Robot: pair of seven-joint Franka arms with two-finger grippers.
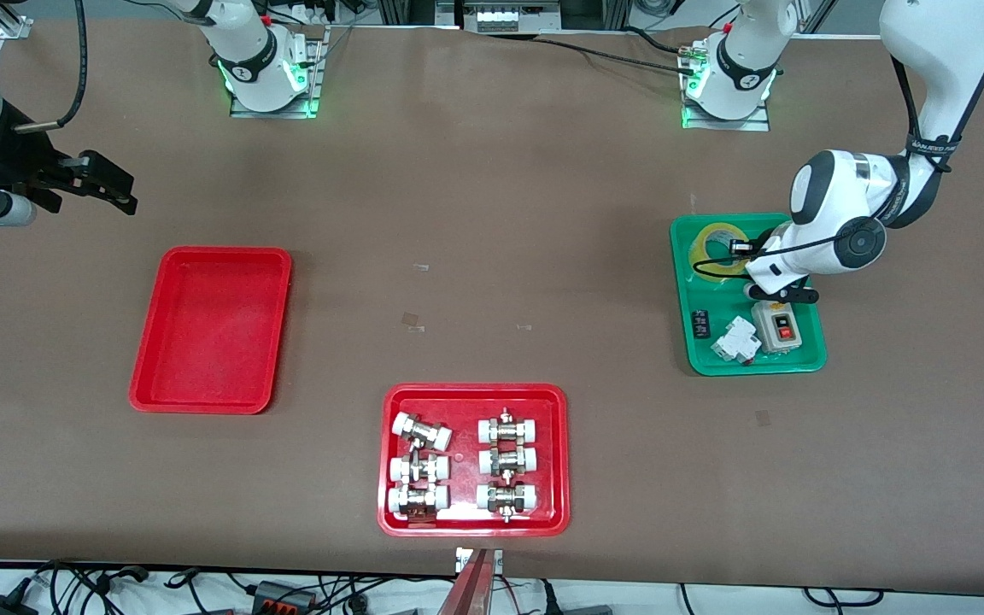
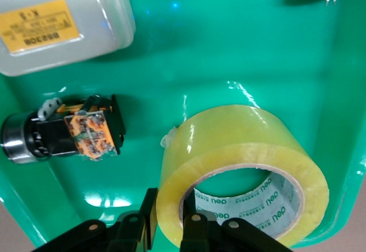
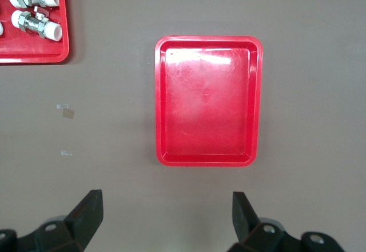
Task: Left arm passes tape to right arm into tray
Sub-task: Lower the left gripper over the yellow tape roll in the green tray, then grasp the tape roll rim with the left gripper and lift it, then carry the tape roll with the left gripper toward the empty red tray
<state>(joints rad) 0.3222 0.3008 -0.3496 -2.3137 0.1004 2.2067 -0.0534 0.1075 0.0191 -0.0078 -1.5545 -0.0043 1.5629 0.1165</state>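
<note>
The yellow tape roll (image 1: 717, 248) lies flat in the green tray (image 1: 757, 366) at the left arm's end of the table. My left gripper (image 1: 741, 251) is down in that tray. In the left wrist view it (image 2: 168, 220) straddles the tape's (image 2: 246, 160) wall, one finger outside and one inside the hole, both pressed against it. The tape rests on the tray floor (image 2: 229, 46). The empty red tray (image 1: 210, 329) lies toward the right arm's end. My right gripper (image 1: 123, 193) hovers open and empty above the table beside it. The right wrist view shows the gripper (image 3: 166, 206) and the tray (image 3: 209, 100).
The green tray also holds a grey switch box with a red button (image 1: 778, 329) and a yellow label, a white breaker (image 1: 735, 342) and a black and orange part (image 2: 74, 132). A red tray of white-capped fittings (image 1: 475, 521) lies nearest the front camera.
</note>
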